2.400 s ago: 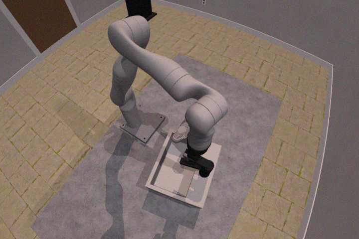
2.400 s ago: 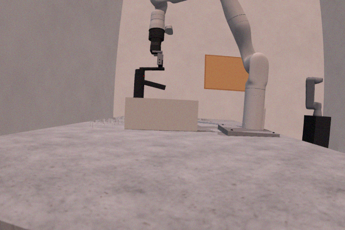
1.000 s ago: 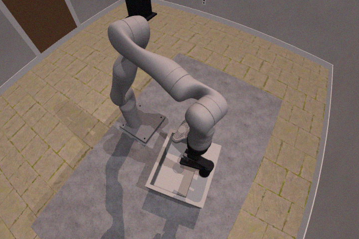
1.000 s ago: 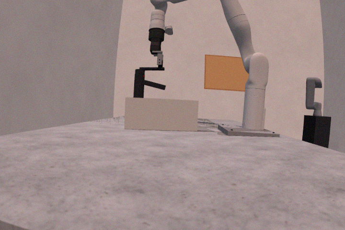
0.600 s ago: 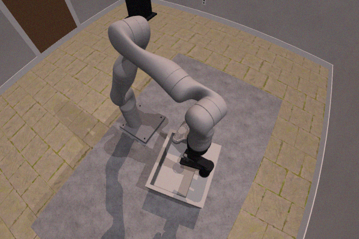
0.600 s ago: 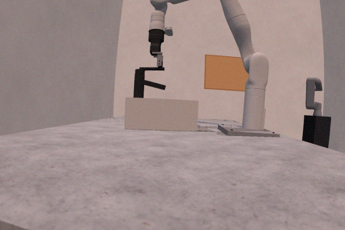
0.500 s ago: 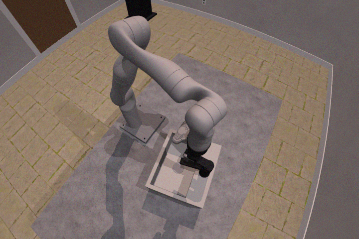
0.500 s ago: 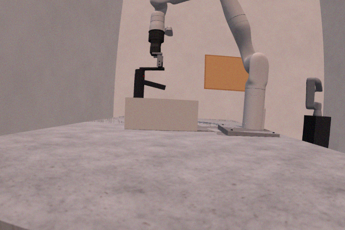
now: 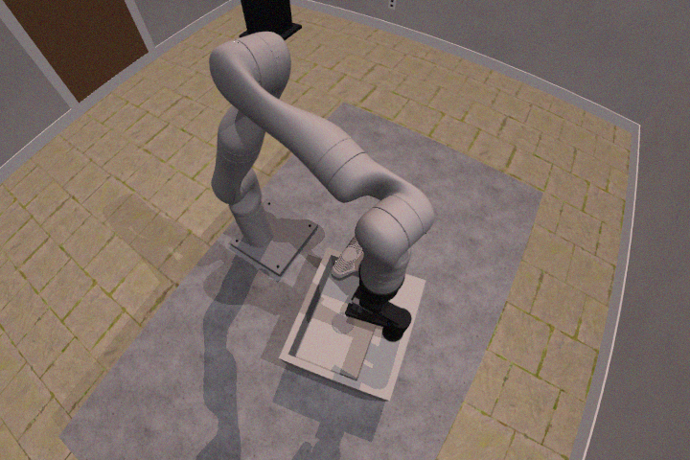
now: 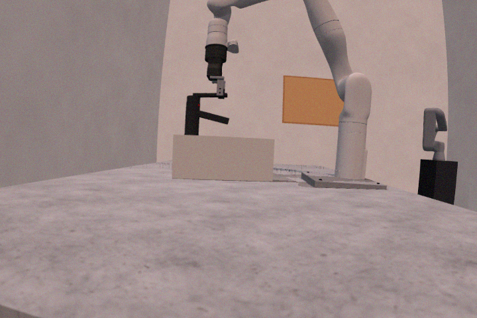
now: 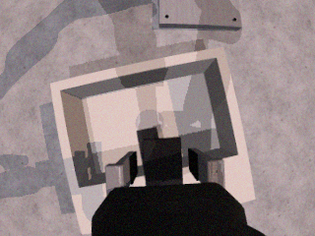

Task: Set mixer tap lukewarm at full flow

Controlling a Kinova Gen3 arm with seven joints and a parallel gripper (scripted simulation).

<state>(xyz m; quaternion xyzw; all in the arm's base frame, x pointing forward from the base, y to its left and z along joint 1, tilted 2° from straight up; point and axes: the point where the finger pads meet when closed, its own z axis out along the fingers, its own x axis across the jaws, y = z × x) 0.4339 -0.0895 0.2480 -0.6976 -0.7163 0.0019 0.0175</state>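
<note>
The grey mottled stone table (image 10: pixel 209 243) stands on a tan brick-paved floor (image 9: pixel 85 227) inside grey walls (image 10: pixel 59 75). On it sits a beige rectangular sink basin (image 10: pixel 222 157), just beside the arm's grey base plate (image 10: pixel 374 185) at its 9 o'clock. The black mixer tap (image 10: pixel 191 116) stands at the basin's 9 o'clock end. The gripper (image 11: pixel 165 169) hangs over the tap's horizontal black lever (image 10: pixel 207 94), jaws spread wide astride the tip, gripping nothing.
</note>
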